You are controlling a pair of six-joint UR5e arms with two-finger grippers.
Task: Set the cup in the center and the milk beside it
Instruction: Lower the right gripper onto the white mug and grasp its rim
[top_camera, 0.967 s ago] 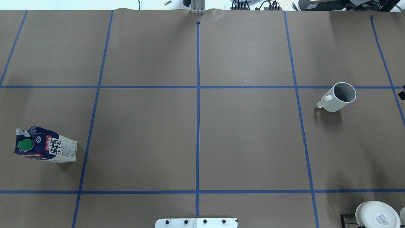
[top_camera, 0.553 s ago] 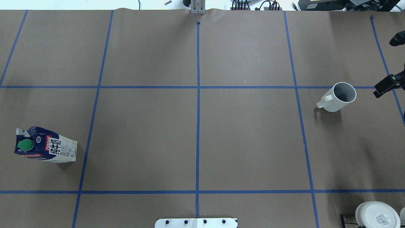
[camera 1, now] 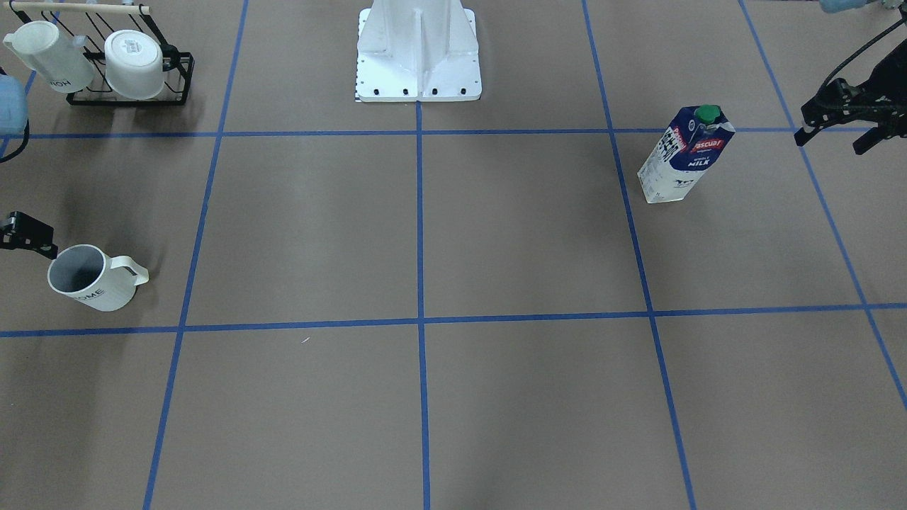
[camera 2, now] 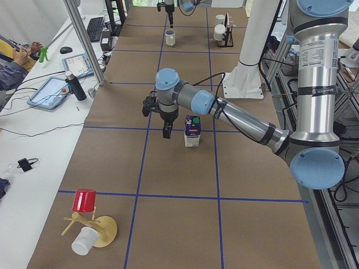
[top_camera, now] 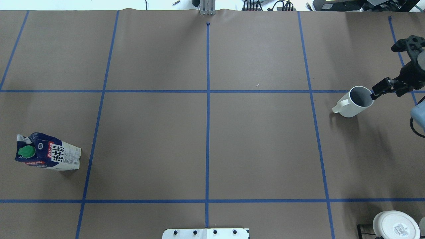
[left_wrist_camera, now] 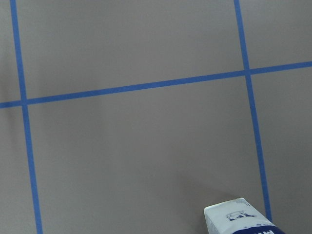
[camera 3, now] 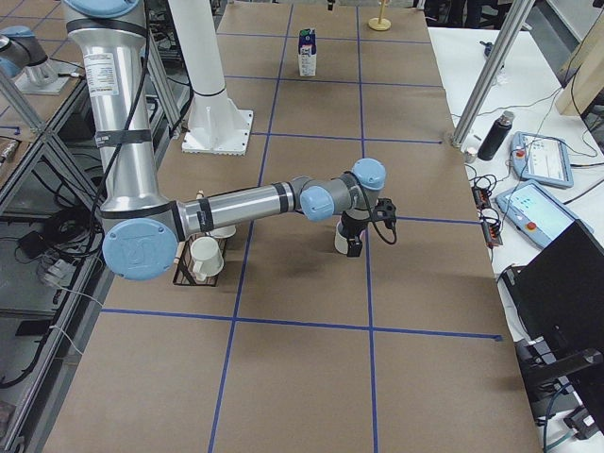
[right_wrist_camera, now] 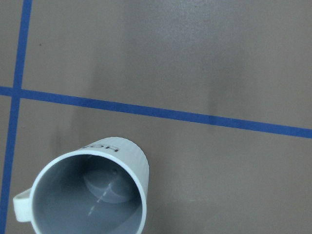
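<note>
My right gripper (top_camera: 385,70) has come in from the table's edge over the last second. It now hangs with its fingers spread, one of them right at the rim of the cup (top_camera: 353,104) on the side away from the handle; I can't tell if it touches. The cup hasn't moved: it stands upright out on the right, well apart from the centre crossing (top_camera: 208,91). My left gripper (camera 1: 829,145) is spread too, near the milk (top_camera: 49,154) but clear of it, and the carton stands where it was, far left. I read this as the approach to the first pick, with nothing gripped and both placements ahead.
</note>
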